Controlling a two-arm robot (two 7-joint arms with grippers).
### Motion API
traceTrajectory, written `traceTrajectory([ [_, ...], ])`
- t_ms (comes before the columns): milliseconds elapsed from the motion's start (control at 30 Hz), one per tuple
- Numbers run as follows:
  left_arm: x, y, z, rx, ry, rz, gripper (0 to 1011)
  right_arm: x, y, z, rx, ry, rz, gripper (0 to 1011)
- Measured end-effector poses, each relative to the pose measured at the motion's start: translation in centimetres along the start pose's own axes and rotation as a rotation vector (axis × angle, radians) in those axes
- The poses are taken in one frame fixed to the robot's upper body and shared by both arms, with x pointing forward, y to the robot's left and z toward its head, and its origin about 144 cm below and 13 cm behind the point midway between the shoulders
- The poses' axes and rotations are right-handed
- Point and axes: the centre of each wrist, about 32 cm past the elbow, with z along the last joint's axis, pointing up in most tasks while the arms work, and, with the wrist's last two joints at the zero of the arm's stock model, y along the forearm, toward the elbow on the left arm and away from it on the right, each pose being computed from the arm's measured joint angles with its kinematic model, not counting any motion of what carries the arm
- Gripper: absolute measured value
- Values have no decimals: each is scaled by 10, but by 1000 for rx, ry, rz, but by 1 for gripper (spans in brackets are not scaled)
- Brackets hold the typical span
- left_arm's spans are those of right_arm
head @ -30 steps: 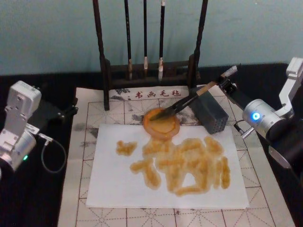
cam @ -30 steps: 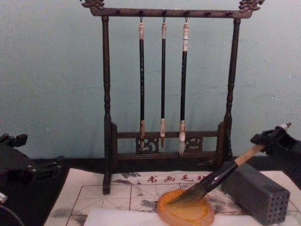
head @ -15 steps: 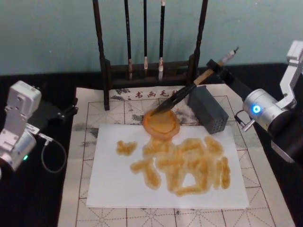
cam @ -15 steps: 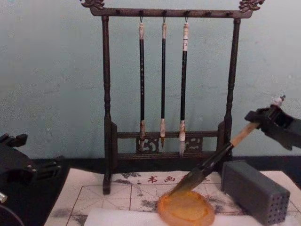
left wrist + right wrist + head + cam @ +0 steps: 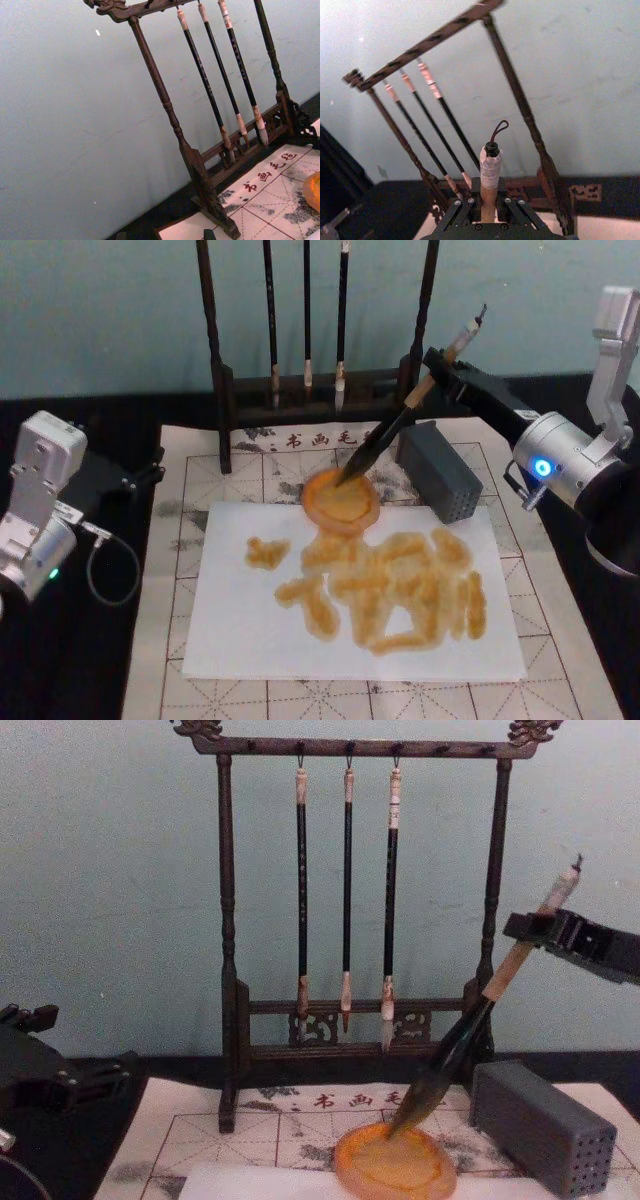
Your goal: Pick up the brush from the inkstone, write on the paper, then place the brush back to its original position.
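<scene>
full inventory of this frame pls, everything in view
brush: 1, tan handle and black lower part, tilted, tip at the inkstone
inkstone: 1, orange, on the mat behind the paper
paper: 1, white, on the mat, front centre
strokes: several, amber, across the paper
mat: 1, off-white with grid, under everything
block: 1, grey with holes, right of the inkstone
rack: 1, dark wood, at the back
thin brushes: 3, black, hanging from the rack
right gripper: jaws shut on the brush handle
left gripper: parked at the mat's left edge
</scene>
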Motion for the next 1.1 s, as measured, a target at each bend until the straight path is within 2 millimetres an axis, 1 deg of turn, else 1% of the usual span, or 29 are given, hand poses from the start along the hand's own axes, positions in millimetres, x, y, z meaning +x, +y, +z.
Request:
traceTrajectory([
  [267,0,0,0,0,0,0,1001,-7,-3,6,0,-160,42,181],
  [433,0,0,0,0,0,0,1001,-9,-6,7,6,-208,57,181],
  [833,0,0,0,0,0,0,1001,-16,-13,10,15,-287,94,181],
  [1100,0,0,0,0,0,0,1001,-20,-19,13,21,-305,110,181],
])
